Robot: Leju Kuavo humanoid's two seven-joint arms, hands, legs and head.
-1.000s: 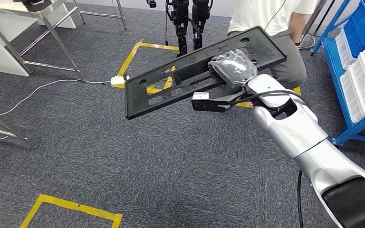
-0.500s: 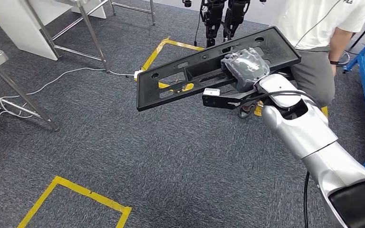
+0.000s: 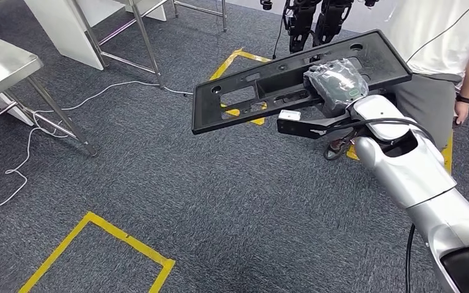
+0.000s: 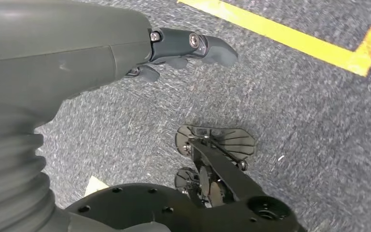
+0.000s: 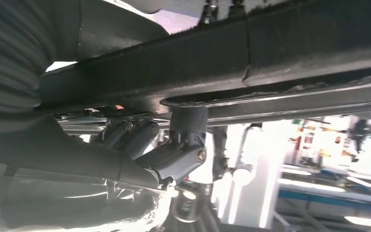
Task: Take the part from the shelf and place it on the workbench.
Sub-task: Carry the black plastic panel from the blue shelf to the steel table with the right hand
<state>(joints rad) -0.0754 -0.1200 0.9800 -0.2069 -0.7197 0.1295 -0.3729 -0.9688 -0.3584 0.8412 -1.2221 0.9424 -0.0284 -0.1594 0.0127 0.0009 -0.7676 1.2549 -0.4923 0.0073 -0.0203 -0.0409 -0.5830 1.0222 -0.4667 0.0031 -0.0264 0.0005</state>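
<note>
The part (image 3: 262, 91) is a long flat black plastic panel with cut-outs, carried tilted above the grey carpet in the upper middle of the head view. My right hand (image 3: 336, 85), wrapped in a clear cover, grips the panel near its right end, with fingers on top. In the right wrist view the thumb (image 5: 178, 157) presses up against the underside of the panel (image 5: 270, 53). My left hand (image 4: 174, 48) hangs over the carpet with nothing in it, its fingers wide open. A metal workbench (image 3: 0, 61) stands at the far left.
A person in a white shirt (image 3: 439, 43) stands just beyond the panel's right end. The legs of another robot (image 3: 311, 18) show at the top. A white cable (image 3: 98, 94) trails past table legs (image 3: 146, 43). Yellow tape (image 3: 98, 256) marks a floor square at the lower left.
The whole picture has shifted right, so the camera turned left; the metal workbench has come further into view at the left and the blue shelf has left. My right hand's hold on the panel is unchanged.
</note>
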